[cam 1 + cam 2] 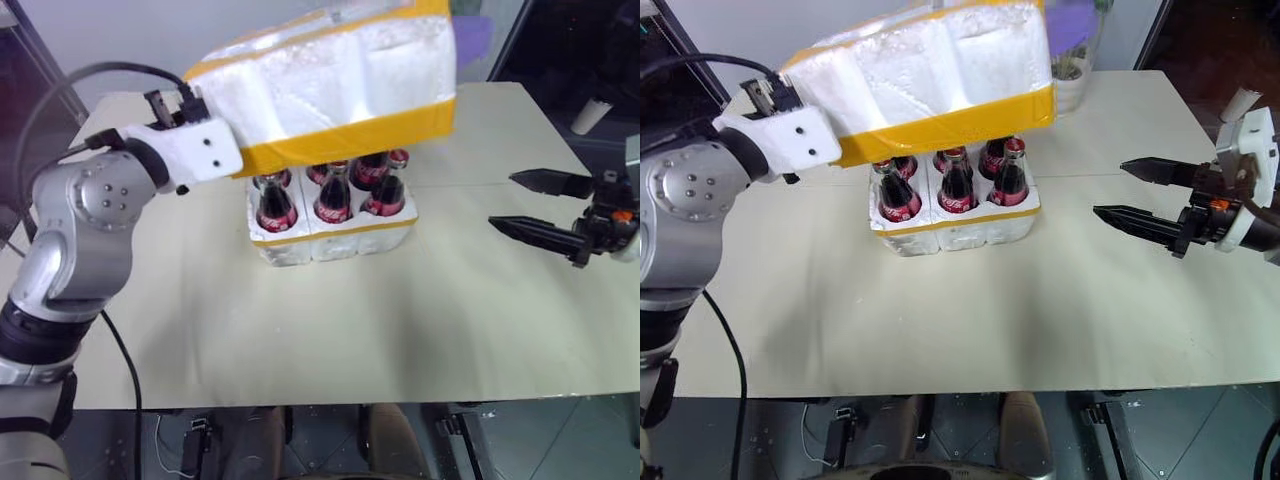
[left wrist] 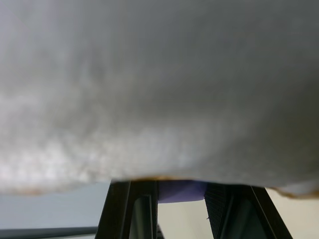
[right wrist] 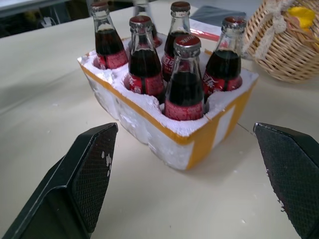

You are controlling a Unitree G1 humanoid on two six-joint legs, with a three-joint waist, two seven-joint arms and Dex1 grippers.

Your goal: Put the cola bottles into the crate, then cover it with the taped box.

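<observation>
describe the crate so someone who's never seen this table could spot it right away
On the wide beige table, look near the middle, under the big yellow-taped foam box that the left arm holds in the air. The crate is the low white foam tray there with a yellow band, the only thing with six red-capped cola bottles standing in it.

Pale beige table (image 1: pixel 420 330); the crate (image 1: pixel 330 238) of cola bottles (image 1: pixel 332 195) stands on it, a wicker basket (image 3: pixel 286 42) nearby

White taped box (image 1: pixel 330 85) with yellow stripes, dark red-labelled cola bottles (image 3: pixel 185 79), white yellow-banded crate (image 3: pixel 199 137)
</observation>
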